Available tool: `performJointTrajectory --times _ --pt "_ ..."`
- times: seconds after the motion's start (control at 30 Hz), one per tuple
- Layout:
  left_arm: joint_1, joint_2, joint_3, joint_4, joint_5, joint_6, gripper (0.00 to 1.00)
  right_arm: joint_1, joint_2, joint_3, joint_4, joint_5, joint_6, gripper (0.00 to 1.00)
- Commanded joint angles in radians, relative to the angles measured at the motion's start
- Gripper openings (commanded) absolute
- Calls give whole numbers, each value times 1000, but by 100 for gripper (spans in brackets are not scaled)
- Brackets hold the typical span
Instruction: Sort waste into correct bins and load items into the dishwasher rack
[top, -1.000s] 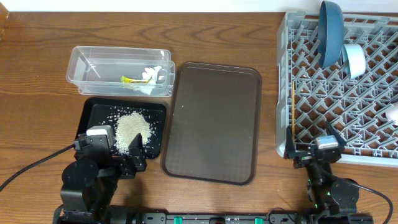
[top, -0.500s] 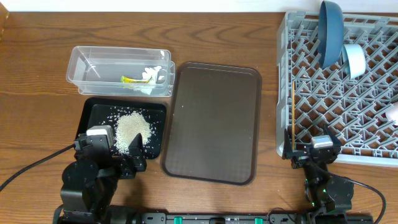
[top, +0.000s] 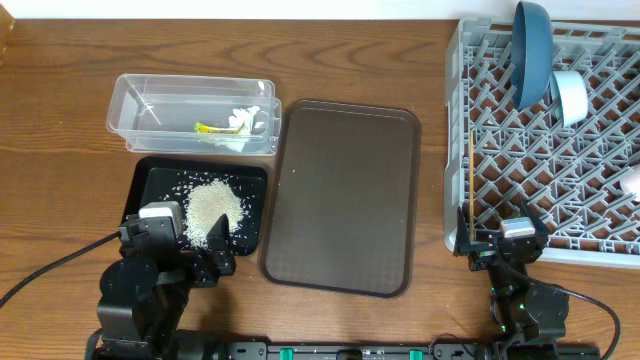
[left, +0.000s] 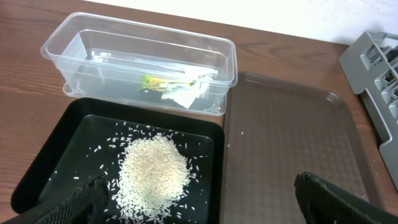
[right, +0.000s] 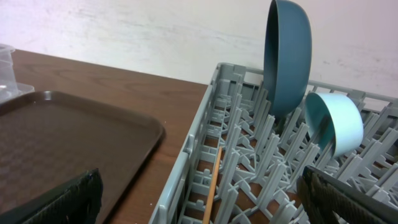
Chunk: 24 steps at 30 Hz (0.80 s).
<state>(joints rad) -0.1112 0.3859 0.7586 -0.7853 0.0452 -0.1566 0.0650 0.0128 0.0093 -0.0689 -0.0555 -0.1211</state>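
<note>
Overhead: the clear plastic tub held the yellow-green snack wrapper and crumpled white tissue; white rice grains lay in the shallow black tray. Left wrist: the left gripper stood wide apart. Right wrist: the right gripper gaped likewise; the dark blue dish, pale mint bowl and thin wooden stick sat in the grey plastic rack

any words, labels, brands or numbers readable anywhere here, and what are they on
No text can be read in any view.
Wrapper in the clear tub: yellow-green print, too small and blurred to read.
Rack, dark blue dish, black tray, brown tray: no markings visible.
</note>
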Motion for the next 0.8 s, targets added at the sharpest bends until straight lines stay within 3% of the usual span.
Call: performJointTrajectory --times 0.0,0.77 --pt "5 -2 -6 0 -9 6 98 8 -8 -4 -1 6 -11 99" --pt "14 -4 -18 -29 -13 7 98 8 -8 -4 -1 6 -11 99"
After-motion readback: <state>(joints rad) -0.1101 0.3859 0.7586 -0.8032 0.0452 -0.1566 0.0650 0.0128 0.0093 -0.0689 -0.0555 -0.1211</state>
